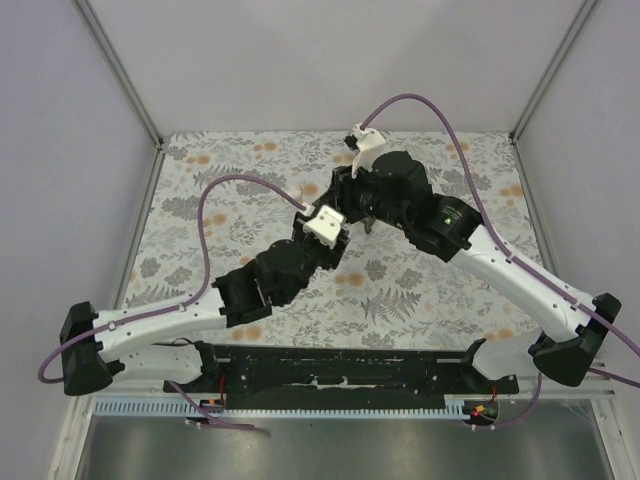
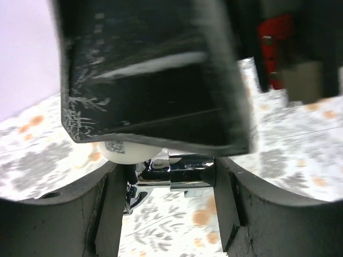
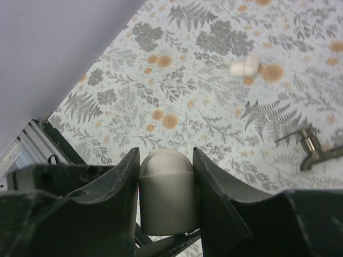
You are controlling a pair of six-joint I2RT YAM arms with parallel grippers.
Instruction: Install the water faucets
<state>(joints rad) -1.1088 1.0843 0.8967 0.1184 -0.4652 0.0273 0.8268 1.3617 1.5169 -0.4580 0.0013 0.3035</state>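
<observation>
Tabletop [image 1: 200, 190] centre serves as the meeting place, so each side can steady one half of a joint. The right gripper [image 3: 166, 155] pinches a white cylinder [image 3: 166, 198] between its jaws as the fixed part. The left gripper [image 2: 170, 174] pinches the faucet [image 2: 187, 174] by its chrome body, set against that cylinder, seemingly to mate them. A second faucet [image 3: 313, 149] and a spare white cylinder [image 3: 245, 66] lie loose, well apart, likely next.

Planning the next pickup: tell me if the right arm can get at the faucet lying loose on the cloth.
Probably not yet: the right gripper is shut on a white cylinder, so its jaws are taken. The loose faucet lies in the open on the tablecloth, nothing crowding it.
</observation>
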